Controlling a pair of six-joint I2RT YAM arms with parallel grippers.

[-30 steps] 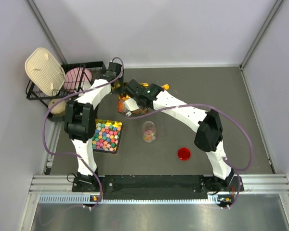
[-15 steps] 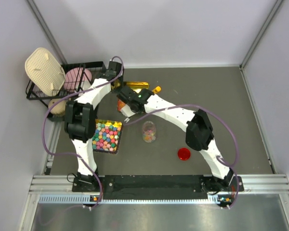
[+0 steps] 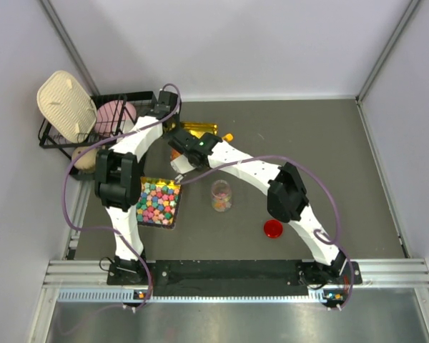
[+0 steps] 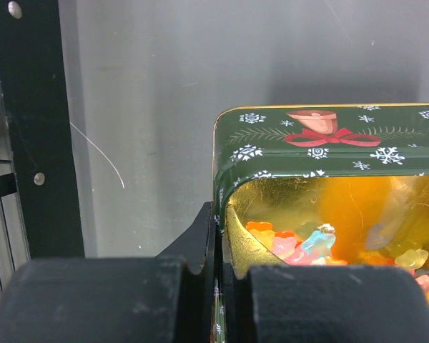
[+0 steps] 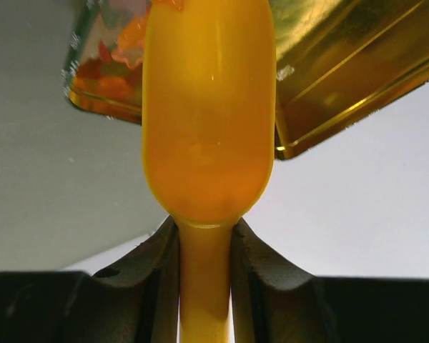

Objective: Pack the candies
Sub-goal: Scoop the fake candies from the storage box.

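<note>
My left gripper [image 4: 218,239] is shut on the side wall of a green Christmas tin [image 4: 329,136], one finger outside and one inside. Small orange, pink and pale candies [image 4: 300,243] lie in its gold interior. My right gripper [image 5: 205,239] is shut on the handle of an orange scoop [image 5: 209,107], whose bowl reaches to the tin's gold rim [image 5: 343,64]; candies [image 5: 107,71] show at the tin's left corner. From above, both wrists meet at the tin [image 3: 200,129] at the back left. A clear jar [image 3: 221,195] holding some candies stands mid-table.
A red lid [image 3: 273,228] lies right of the jar. A gold tray of larger, bold-coloured candies [image 3: 159,201] sits by the left arm. A black dish rack [image 3: 93,125] with plates fills the back left corner, close to the left wrist.
The right arm has swung left, bringing the scoop further toward the left arm. The tin has barely moved. Both grips are unchanged.
</note>
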